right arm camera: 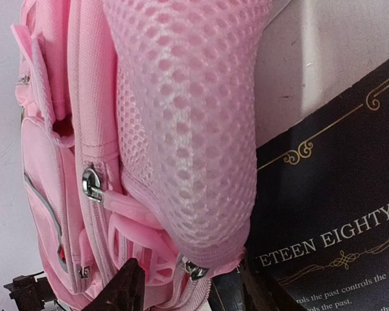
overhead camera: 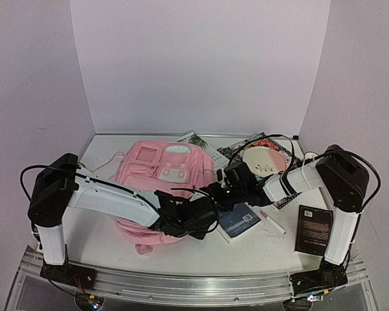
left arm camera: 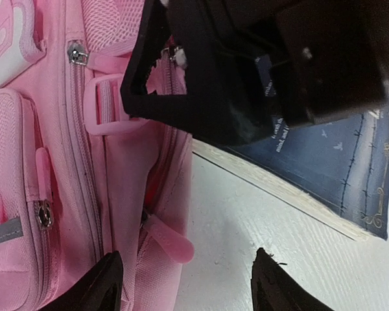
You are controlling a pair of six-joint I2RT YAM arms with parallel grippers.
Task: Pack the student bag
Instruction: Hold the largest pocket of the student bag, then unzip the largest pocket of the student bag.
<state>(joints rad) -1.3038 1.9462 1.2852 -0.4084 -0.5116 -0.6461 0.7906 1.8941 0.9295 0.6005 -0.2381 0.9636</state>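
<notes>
Pink backpack is lying flat on the white table, left of centre, with both arms meeting at its right edge.

The left gripper is hovering with jaws wide over a pink zip pull, gripping nothing. The right gripper is standing half-spread about the mesh side pocket; whether it is pinching cannot be told. A blue book is lying just beside the bag, and a black book further right.

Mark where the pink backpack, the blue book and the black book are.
pink backpack (overhead camera: 157, 167): top external view, on its front pocket panel.
blue book (overhead camera: 241, 219): top external view, middle of its cover.
black book (overhead camera: 314, 228): top external view, middle of its cover.
</notes>
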